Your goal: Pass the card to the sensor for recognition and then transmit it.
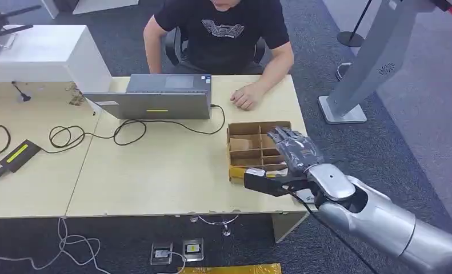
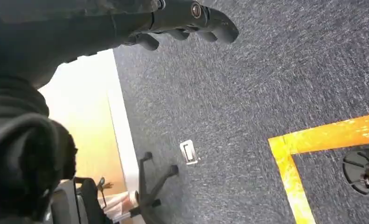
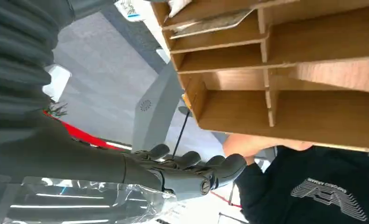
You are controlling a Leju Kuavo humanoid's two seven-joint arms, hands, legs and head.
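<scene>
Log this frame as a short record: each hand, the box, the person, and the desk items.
right hand: above the divided cardboard box, fingers apart, no card seen in it
left hand: hanging over the carpet, fingers open, holding nothing
box: near the desk's right front corner
person: seated behind the desk, hand resting on it
laptop: open, facing the person

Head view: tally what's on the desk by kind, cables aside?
Laptop: 1
Cardboard divider box: 1
Black power adapter: 1
Person's hand: 1
Robot hand, over the box: 1
Total: 5
</scene>
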